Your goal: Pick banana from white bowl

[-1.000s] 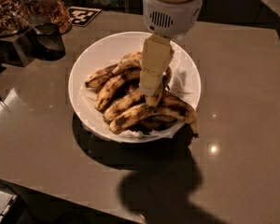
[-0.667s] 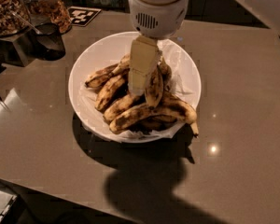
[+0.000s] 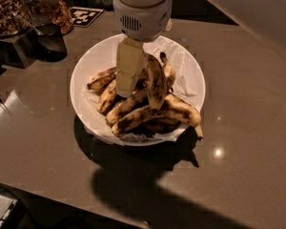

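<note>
**Banana lying in the white bowl**

Banana (image 3: pixel 156 82), the thick, strongly arched one with brown-black blotches, is seen lying on top of the pile. Its dark tip is pointed toward the back and its near end is level with the top of the fruit beneath it. It is not yet gripped by the gripper (image 3: pixel 142 87), which is positioned directly over the middle of the white bowl (image 3: pixel 84 75). One cream-coloured finger (image 3: pixel 129 68) is seen to the left of the banana. The other finger is hidden behind the fruit. The round, pale wrist housing (image 3: pixel 143 13) is seen just above, with a small vent grille on its front.

The remaining bananas (image 3: pixel 133 113) are heaped across the bowl's centre and front, on crumpled white paper (image 3: pixel 183 63). A long banana (image 3: pixel 183 111) is laid along the front right, and its thin stem is jutted out past the rim.

The bowl is set on a brown-grey counter (image 3: pixel 248 128). Glass jars of nuts (image 3: pixel 5 6) are placed at the back left, and a black-and-white marker tag (image 3: pixel 86 15) is laid flat just beside them.
</note>
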